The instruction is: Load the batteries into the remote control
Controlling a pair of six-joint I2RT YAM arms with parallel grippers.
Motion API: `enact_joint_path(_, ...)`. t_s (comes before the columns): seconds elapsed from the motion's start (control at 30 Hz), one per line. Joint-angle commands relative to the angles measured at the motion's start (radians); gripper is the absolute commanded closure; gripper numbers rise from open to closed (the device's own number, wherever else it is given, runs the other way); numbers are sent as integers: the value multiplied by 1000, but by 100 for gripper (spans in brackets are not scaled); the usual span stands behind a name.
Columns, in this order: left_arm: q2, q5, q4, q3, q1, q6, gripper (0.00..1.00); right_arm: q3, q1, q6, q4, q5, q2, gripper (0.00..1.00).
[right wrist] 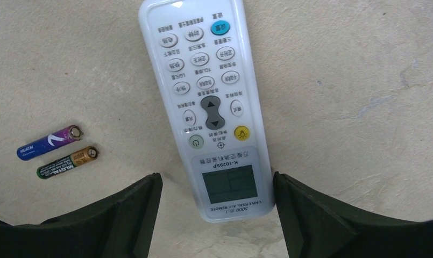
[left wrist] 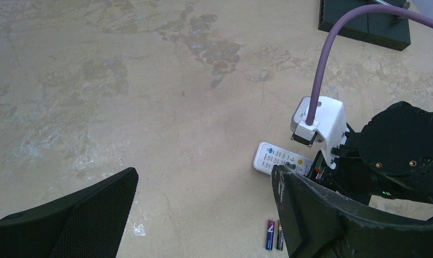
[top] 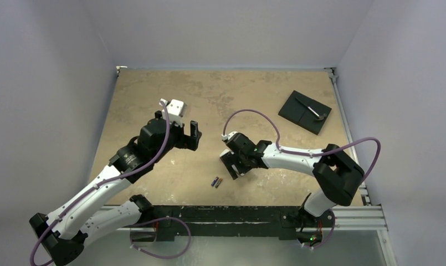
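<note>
The right hand (right wrist: 214,185) straddles the remote control (right wrist: 206,97), with a gap at the left finger only. The 2 batteries (right wrist: 57,150) lie close together, apart from it, with bare worktop (right wrist: 359,75) all round them.

remote control (right wrist: 206,91): smooth glossy white plastic | batteries (right wrist: 48,142), at its 9 o'clock: shiny metallic wrap | table (right wrist: 364,64): matt, mottled, rough-looking

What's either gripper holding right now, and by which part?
Nothing. Right gripper straddles the remote control at its display end, only the left jaw clear of its side; left gripper open, empty.
</note>
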Motion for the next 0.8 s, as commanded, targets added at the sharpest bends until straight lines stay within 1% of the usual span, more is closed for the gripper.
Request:
enact_joint_path(0.0, 6, 1, 8, 8, 10, -11, 5, 26, 17, -22, 20, -22, 1, 17)
enact_joint_path(0.2, 9, 2, 7, 8, 10, -11, 5, 27, 34, -24, 14, -15, 3, 21)
enact_joint_path(0.43, 17, 2, 5, 8, 10, -11, 5, 29, 38, -14, 14, 7, 10, 31)
enact_joint_path(0.63, 20, 0, 4, 8, 10, -11, 5, 28, 40, -6, 16, 33, 28, 34)
enact_joint_path(0.77, 23, -2, 3, 8, 10, -12, 5, 17, 42, -3, 33, 44, 24, 38)
